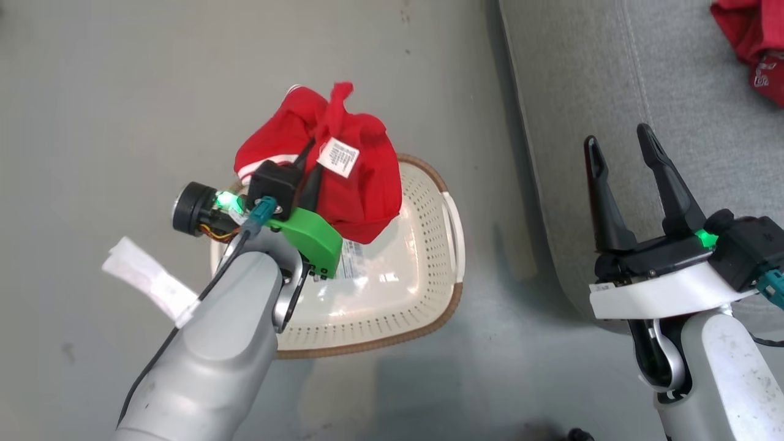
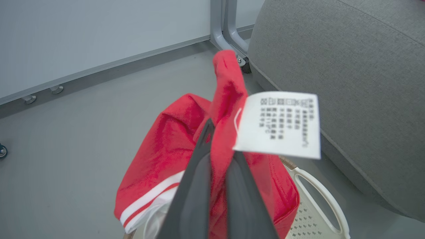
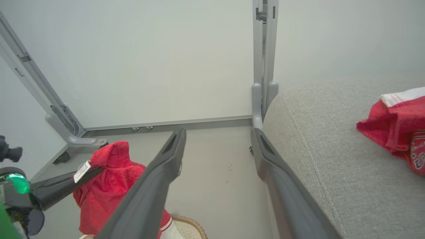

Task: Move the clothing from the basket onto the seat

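**Left gripper clamps red garment over the basket; right gripper stands open beside the seat**

The left gripper (image 1: pixel 317 154) is closed tight on a red garment (image 1: pixel 361 184). Its two dark fingers (image 2: pixel 196 186) pinch a bunched fold, and a peak of cloth sticks up past the fingertips. A white care tag (image 1: pixel 338 157) printed with small black characters hangs just beside the fingertips, on the side toward the seat. The rest of the garment droops below and around the fingers. Its white bands (image 2: pixel 149 202) show at the lower edge, on the side away from the seat.

The cream perforated basket (image 1: pixel 450 306) with its brown woven-look rim sits on the grey floor (image 1: pixel 122 92), directly under this gripper. A label sticker (image 1: pixel 358 257) is visible on its bottom. The hanging cloth overlaps the basket's far rim in the head view, and it is hard to tell whether the two touch.

The right gripper (image 1: pixel 617 139) has its fingers spread wide apart with nothing between them. It hovers at the front edge of the light-grey seat (image 1: pixel 612 73), which stretches ahead of it and to its right. A second red garment (image 1: pixel 750 37) with white trim lies on the seat, well beyond the right gripper's fingertips and off to their right. The basket sits to this gripper's left, near the seat's side.
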